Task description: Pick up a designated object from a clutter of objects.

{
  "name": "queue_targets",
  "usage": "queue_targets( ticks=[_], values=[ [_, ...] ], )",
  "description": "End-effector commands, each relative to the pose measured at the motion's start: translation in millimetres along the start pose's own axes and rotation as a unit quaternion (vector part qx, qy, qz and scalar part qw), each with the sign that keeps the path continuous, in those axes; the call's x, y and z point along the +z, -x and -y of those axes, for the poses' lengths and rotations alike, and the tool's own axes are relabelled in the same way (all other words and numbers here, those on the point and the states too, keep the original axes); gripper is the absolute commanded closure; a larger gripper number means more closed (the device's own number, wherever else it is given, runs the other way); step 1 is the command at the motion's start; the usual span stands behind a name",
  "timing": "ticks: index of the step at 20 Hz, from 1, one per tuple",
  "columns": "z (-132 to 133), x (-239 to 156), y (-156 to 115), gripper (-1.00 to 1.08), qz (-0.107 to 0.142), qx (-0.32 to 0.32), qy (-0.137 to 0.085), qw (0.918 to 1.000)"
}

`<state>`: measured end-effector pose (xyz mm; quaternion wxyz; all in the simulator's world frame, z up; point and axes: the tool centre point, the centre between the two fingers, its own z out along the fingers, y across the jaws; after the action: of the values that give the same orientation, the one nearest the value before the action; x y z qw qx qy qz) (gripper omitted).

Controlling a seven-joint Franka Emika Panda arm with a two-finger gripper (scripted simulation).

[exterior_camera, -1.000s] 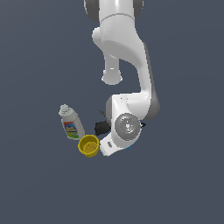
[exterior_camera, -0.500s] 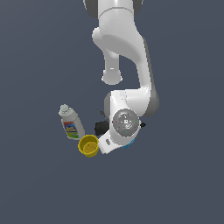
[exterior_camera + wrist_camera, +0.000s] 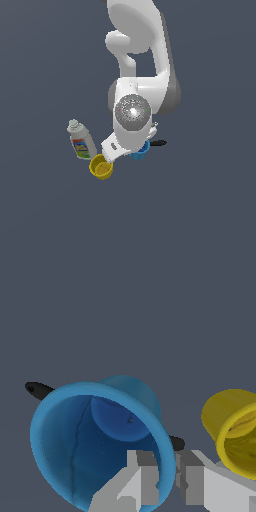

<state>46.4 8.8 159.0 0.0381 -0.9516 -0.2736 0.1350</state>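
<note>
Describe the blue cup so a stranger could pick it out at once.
Find the white robot arm and follow it down to its pincer. The blue cup sits right there, its rim between the fingers. Its neighbour of the same shape, the yellow cup, differs only in colour.

The claw (image 3: pixel 167 476) straddled one wall of the cup (image 3: pixel 100 441); the second cup (image 3: pixel 232 428) sat just beside it, the utensil (image 3: pixel 40 390) behind, the bottle (image 3: pixel 81 141) beyond.

floor (image 3: pixel 45 210): dark grey | on it: bottle (image 3: pixel 81 141), yellow cup (image 3: pixel 101 167), spatula | held above it: blue cup (image 3: pixel 140 150)
</note>
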Motion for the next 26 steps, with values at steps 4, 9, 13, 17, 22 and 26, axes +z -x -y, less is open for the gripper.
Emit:
queue_targets(
  ticks=[4,9,13,17,22,26],
  values=[
    [-3,-57,37,1.08,-0.002,0.000,0.001,1.0000],
    [-6,-109,72,1.08,-0.002,0.000,0.000,1.0000],
    [-9,-150,99,1.08,-0.002,0.000,0.000,1.0000],
    [-12,-188,123,1.08,-0.002,0.000,0.000,1.0000],
    [-16,-224,145,1.08,-0.002,0.000,0.000,1.0000],
    [-18,-242,156,1.08,-0.002,0.000,0.001,1.0000]
  ],
)
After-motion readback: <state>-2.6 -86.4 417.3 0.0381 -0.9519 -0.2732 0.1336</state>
